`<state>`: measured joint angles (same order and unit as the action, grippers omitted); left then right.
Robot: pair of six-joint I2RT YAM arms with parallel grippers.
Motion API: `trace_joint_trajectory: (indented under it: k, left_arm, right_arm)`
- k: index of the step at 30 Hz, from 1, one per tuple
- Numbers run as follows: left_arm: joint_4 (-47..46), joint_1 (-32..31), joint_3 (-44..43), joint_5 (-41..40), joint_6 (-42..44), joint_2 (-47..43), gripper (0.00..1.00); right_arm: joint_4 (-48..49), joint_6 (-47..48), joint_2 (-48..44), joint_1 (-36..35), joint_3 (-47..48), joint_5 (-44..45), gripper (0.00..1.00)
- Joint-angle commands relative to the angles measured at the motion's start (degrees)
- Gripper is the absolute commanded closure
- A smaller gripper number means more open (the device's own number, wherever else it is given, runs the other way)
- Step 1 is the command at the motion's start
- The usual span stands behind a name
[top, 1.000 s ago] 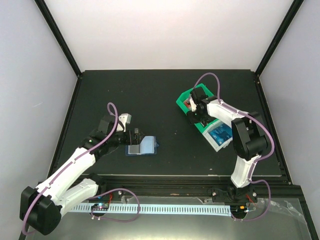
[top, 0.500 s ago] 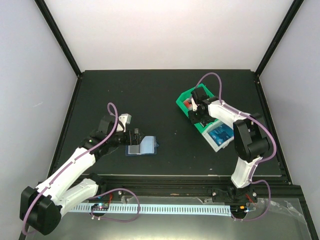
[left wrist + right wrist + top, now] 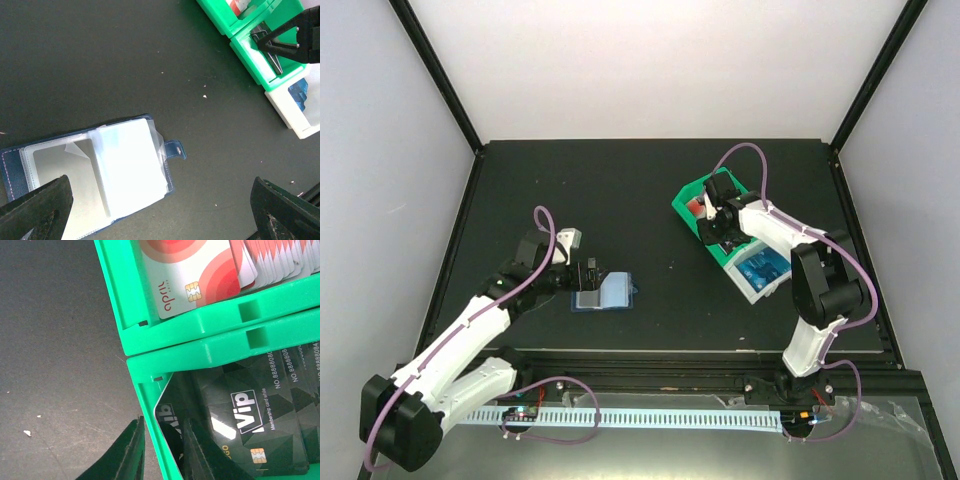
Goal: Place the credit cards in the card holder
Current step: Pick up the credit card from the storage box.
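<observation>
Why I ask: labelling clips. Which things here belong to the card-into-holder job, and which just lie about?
Job: card holder, blue cards, black VIP cards, red-and-white cards.
Lying about: green bins, white bin (they only store cards), white specks.

We see bright, even light from above. The pale walls (image 3: 620, 60) wash out nearly white, and shadows barely show on the dark table (image 3: 620, 190). In the left wrist view the card holder (image 3: 125, 165) has clear sleeves that glare white, and the left fingers (image 3: 35, 205) blur at the corners. The right fingers (image 3: 125, 455) look dark and soft, while the bin (image 3: 200, 340) is crisp.
</observation>
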<state>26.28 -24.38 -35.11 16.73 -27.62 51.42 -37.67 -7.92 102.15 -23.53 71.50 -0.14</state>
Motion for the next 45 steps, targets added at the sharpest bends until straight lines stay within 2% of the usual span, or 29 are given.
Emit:
trace_joint_trajectory:
  k: [1, 4, 15, 21, 25, 28, 32, 35, 40, 42, 45]
  left_arm:
    - [0.8, 0.3, -0.8, -0.6, 0.9, -0.9, 0.01]
    - [1.0, 0.3, -0.8, -0.6, 0.9, -1.1, 0.01]
    - [0.8, 0.3, -0.8, -0.2, 0.5, -1.1, 0.01]
    - [0.1, 0.3, -1.1, 0.4, 0.1, -1.2, 0.01]
    - [-0.7, 0.3, -1.3, 0.9, 0.1, -1.2, 0.01]
    - [-1.4, 0.3, -1.4, 1.4, -0.1, -1.3, 0.01]
    - [-4.2, 0.3, -1.2, 6.5, 0.9, -2.6, 0.01]
    - [-7.6, 0.2, -0.8, 12.8, 0.8, -4.7, 0.01]
    - [-12.8, 0.2, 0.2, 18.9, -2.5, -9.2, 0.01]
    - [-13.4, 0.2, 0.6, 19.3, -5.5, -10.3, 0.01]
    - [-14.5, 0.3, 1.2, 20.9, -9.8, -11.6, 0.01]
  right_arm:
    - [0.0, -0.8, -1.4, 0.1, -0.2, 0.9, 0.78]
    - [0.1, -1.0, -1.7, 0.2, -0.3, 1.1, 0.83]
    - [0.1, -1.7, -3.7, 0.2, -0.5, 2.9, 0.88]
    - [0.3, -2.1, -5.8, 0.2, -0.2, 10.2, 0.98]
    - [1.6, -1.0, -9.4, 0.2, -0.4, 12.5, 0.99]
    - [1.1, -1.1, -12.3, 0.2, 0.3, 11.1, 0.99]
    - [0.8, -2.6, -17.1, 0.2, 0.5, 3.1, 0.99]
    - [3.4, -5.7, -20.7, 0.1, -1.0, -10.2, 0.99]
    - [24.7, -18.5, -26.3, -5.1, -10.1, -35.6, 0.99]
    - [35.3, -24.8, -27.1, -9.1, -13.1, -41.0, 0.99]
    - [46.4, -31.7, -26.2, -15.1, -14.7, -43.9, 0.99]
